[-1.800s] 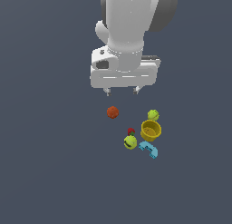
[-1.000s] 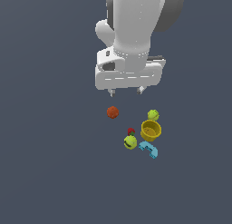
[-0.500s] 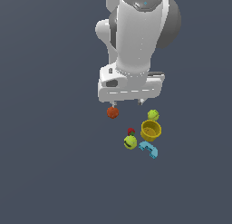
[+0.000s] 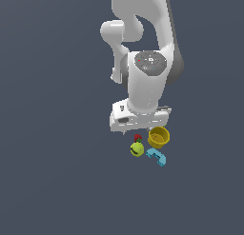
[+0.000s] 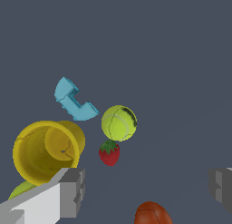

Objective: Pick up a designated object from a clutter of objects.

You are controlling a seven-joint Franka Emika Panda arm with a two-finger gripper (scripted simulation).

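Dark grey floor is seen throughout. Gripper has been lowered over the clutter since earlier, jaws spread wide, nothing held. Yellow-green ball remains ungrasped beside the strawberry; descent looks underway.

The ball is round and yellow-green with a dark stripe on its side, lying free on the dark floor, nothing gripping it. In the clutter, a strawberry sits just beside it, a light-blue curved piece is near, and the yellow cup stands open-mouthed a little further off. An orange-red ball and a green lump behind the cup lie at the edges.
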